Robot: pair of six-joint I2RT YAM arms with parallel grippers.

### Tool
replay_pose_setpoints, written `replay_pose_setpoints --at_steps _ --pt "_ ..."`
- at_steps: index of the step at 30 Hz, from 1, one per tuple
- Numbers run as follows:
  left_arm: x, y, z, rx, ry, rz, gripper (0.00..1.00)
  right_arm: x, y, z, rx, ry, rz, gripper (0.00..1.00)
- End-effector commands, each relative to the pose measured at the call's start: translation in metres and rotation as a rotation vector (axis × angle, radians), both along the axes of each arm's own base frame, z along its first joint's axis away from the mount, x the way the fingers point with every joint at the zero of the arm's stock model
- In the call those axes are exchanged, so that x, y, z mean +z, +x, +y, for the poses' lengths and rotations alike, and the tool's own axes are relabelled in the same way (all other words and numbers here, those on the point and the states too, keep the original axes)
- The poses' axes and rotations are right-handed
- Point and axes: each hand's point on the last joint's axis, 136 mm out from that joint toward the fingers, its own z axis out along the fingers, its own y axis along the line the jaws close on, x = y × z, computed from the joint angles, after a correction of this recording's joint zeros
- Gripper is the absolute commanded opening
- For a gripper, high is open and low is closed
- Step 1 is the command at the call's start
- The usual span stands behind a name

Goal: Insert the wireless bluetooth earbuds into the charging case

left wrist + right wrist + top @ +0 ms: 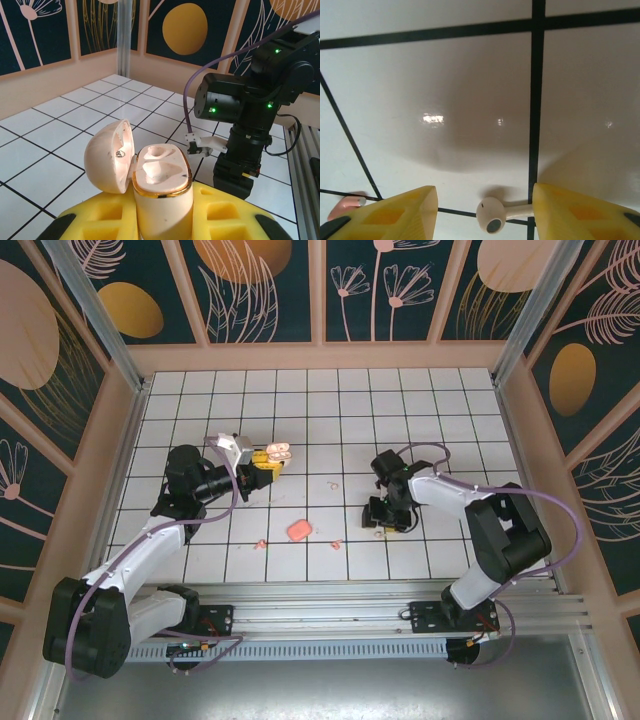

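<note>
Left claw point(268, 462): pinching the open case point(160, 175), wells upward.
Right claw point(485, 195): spread around an earbud point(492, 217), right of the desk's point(330, 390) middle.
Advice: centre on the bud, close gently.

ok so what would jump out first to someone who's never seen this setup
First the open case, lid back and both wells empty, gripped in the left hand. Next the right hand, low over the tiles, fingers apart around a pale earbud. A shut pink case lies on the tiles between the two arms.
</note>
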Motion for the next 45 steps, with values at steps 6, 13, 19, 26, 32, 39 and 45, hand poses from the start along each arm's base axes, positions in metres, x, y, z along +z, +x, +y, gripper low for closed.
replay_pose_setpoints --at_steps 6,13,19,26,32,39,45 --pt "0.004 -0.003 0.0 0.0 -0.002 -0.016 0.17 0.006 -0.022 0.004 -0.022 0.061 0.048 0.52" --pt "0.004 -0.004 0.0 0.0 0.0 -0.018 0.17 0.019 -0.031 0.026 0.0 0.145 0.064 0.5" --pt "0.004 -0.005 0.0 -0.003 0.002 -0.019 0.17 0.042 -0.022 0.028 0.01 0.134 0.019 0.49" --pt "0.003 -0.006 0.0 -0.005 0.004 -0.017 0.17 0.032 -0.006 0.011 0.043 0.017 -0.019 0.52" --pt "0.001 -0.006 0.001 -0.003 0.009 -0.018 0.18 0.012 -0.006 0.008 0.049 -0.01 -0.004 0.53" --pt "0.001 -0.007 0.001 -0.003 0.013 -0.022 0.18 0.0 -0.022 0.012 0.053 0.016 0.045 0.52" --pt "0.0 -0.007 0.001 0.001 0.014 -0.018 0.18 -0.001 -0.033 0.018 0.058 0.044 0.08 0.51"
